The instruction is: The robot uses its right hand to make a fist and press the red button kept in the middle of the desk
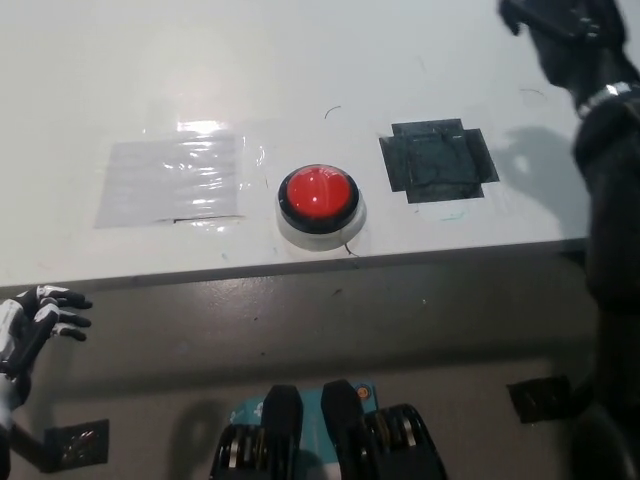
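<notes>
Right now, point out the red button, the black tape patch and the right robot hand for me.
red button (318,195), head view, centre of its red dome.
black tape patch (437,161), head view, middle of the taped square.
right robot hand (562,18), head view, middle of the black hand at the top right.

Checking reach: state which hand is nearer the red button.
Roughly equal, right perhaps. The right hand is raised up-right of the red button; the left hand rests down-left, below the desk edge.

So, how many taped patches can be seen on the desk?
2. The clear shiny patch lies left of the red button; the black tape patch lies right of it. Nothing seems hidden, though the right arm covers the desk's far right.
</notes>
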Available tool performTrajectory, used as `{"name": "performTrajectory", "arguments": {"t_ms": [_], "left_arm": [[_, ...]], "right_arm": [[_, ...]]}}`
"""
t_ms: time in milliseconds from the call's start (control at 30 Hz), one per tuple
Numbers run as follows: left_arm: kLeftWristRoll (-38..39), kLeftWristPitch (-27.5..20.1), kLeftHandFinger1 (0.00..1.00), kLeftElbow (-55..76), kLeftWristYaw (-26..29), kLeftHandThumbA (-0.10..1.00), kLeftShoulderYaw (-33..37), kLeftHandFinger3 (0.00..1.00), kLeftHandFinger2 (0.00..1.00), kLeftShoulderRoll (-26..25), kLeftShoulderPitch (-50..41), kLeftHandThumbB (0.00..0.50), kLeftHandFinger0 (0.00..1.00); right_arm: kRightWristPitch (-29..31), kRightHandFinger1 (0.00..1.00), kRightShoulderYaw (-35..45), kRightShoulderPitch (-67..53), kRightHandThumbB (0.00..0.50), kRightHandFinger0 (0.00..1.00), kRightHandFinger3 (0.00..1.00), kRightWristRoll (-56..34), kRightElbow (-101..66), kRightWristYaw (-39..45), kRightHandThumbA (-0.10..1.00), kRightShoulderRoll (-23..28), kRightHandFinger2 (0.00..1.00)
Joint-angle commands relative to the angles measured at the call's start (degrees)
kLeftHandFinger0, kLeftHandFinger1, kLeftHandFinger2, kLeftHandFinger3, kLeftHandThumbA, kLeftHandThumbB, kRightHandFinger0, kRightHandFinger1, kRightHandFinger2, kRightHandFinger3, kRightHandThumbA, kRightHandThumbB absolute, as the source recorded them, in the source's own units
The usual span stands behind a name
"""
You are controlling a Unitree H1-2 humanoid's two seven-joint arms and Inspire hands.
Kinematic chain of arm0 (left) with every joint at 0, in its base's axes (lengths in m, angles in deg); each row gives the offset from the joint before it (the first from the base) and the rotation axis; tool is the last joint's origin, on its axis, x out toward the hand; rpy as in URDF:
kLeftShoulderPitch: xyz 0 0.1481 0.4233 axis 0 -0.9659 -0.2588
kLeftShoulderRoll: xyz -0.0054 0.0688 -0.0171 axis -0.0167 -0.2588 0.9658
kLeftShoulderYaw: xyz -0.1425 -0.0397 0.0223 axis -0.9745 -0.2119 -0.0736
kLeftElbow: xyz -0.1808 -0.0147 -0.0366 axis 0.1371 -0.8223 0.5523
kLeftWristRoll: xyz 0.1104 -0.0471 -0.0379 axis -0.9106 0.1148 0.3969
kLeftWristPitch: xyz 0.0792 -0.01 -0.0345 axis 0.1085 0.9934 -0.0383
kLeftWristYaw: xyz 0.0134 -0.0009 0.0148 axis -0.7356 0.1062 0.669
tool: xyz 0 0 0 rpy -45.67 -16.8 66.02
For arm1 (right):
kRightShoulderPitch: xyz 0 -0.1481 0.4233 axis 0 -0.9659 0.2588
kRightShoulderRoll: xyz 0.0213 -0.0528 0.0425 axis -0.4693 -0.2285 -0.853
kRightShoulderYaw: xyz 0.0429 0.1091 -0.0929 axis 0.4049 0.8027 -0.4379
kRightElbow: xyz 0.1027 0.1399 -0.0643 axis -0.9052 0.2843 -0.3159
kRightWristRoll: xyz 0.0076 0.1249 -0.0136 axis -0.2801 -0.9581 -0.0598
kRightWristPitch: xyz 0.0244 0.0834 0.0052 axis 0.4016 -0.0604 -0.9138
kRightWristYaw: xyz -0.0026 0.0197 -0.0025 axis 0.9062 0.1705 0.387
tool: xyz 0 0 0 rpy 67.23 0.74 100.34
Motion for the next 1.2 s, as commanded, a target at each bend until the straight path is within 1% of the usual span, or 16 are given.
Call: {"name": "performTrajectory", "arguments": {"t_ms": [0,100,133,200,233,267,400,467,633,733,833,967,1000,1033,1100,1167], "left_arm": [[0.43,-1.46,0.43,0.72,-0.51,0.58,-0.58,0.45,0.49,-1.67,0.61,0.014,0.43],[0.11,-0.85,0.45,1.21,-0.09,0.58,-0.55,0.46,0.5,-1.58,0.56,0.02,0.45],[-0.52,-0.24,0.48,1.41,0.4,0.6,-0.44,0.49,0.53,-1.62,0.51,0.041,0.48],[-0.36,-0.27,0.44,1.33,0.16,0.6,-0.38,0.47,0.5,-1.7,0.69,0.03,0.45],[-0.45,-0.61,0.39,1.13,0.11,0.6,-0.33,0.44,0.46,-1.72,0.78,0.028,0.39],[-0.48,-0.51,0.44,1.26,0.19,0.6,-0.34,0.45,0.49,-1.7,0.74,0.026,0.45],[-0.08,-1.58,0.46,0.65,-0.56,0.6,-0.32,0.51,0.53,-1.93,0.62,0.012,0.46],[-0.27,-0.17,0.45,1.21,0.26,0.59,-0.48,0.46,0.5,-1.64,0.76,0.031,0.46],[-0.23,-0.44,0.48,1.09,-0.22,0.6,-0.29,0.48,0.53,-1.91,0.71,0.018,0.49],[0.08,-0.18,0.41,1.33,-0.18,0.59,-0.46,0.45,0.47,-1.8,0.67,0.019,0.41],[-0.58,-0.36,0.48,1.2,-0.19,0.61,-0.13,0.49,0.53,-2.14,0.77,0.019,0.48],[0.53,-1.22,0.48,0.18,-0.83,0.58,-0.47,0.47,0.52,-2.21,1.28,0.002,0.49],[0.23,-1.45,0.42,-0.08,-0.7,0.59,-0.39,0.46,0.48,-2.28,1.32,0.016,0.42],[0.08,-1.72,0.43,-0.19,-0.61,0.59,-0.35,0.46,0.49,-2.29,1.33,0.025,0.42],[-0.15,-1.95,0.42,-0.21,-0.14,0.6,-0.42,0.47,0.48,-1.98,0.99,0.03,0.42],[0.2,-1.55,0.43,0.33,-0.21,0.59,-0.49,0.47,0.49,-1.87,0.88,0.016,0.41]], "right_arm": [[-0.44,0.16,1.03,-1.85,0.06,0.0,0.48,-1.83,-5.53,0.16,0.64,2.04,0.4],[-0.59,0.15,1.35,-4.41,0.07,0.0,0.47,-2.19,-7.14,0.4,0.64,3.17,0.39],[-0.33,0.15,1.52,-5.32,0.071,0.0,0.46,-2.3,-7.5,0.42,0.64,3.38,0.39],[-0.52,0.15,2.11,-7.57,0.098,0.0,0.47,-2.36,-8.41,0.07,0.65,4.17,0.4],[-0.01,0.15,2.41,-8.64,0.083,0.0,0.47,-2.59,-8.52,0.23,0.64,4.44,0.39],[0.01,0.14,2.84,-9.44,0.069,0.0,0.48,-2.86,-8.74,0.11,0.62,4.52,0.39],[-0.28,0.15,4.1,-12.56,0.063,0.0,0.5,-2.81,-9.56,-0.75,0.61,4.98,0.4],[1.73,0.16,5.04,-15.62,0.049,0.0,0.52,-2.91,-9.31,0.19,0.61,5.94,0.42],[0.99,0.18,6.97,-19.03,0.056,0.0,0.52,-3.32,-9.92,-0.79,0.62,6.4,0.42],[0.44,0.19,8.4,-22.12,0.064,0.0,0.53,-3.41,-10.48,-1.32,0.61,6.56,0.43],[1.66,0.23,8.45,-25.78,0.065,0.0,0.57,-1.65,-10.21,-1.14,0.63,7.66,0.47],[2.14,0.28,9.02,-27.58,0.068,0.04,0.62,-1.91,-9.58,-1.33,0.61,8.07,0.52],[0.42,0.29,10.08,-28.33,0.092,0.04,0.69,-3.21,-10.29,-1.85,0.59,7.76,0.56],[0.36,0.29,10.33,-28.62,0.085,0.04,0.72,-3.63,-10.32,-1.75,0.58,7.73,0.59],[0.79,0.42,10.4,-29.39,0.115,0.17,0.73,-3.45,-10.29,-1.52,0.57,7.93,0.68],[0.9,0.3,10.07,-30.25,0.127,0.16,0.48,-2.31,-10.32,-1.71,0.57,8.36,0.4]]}}
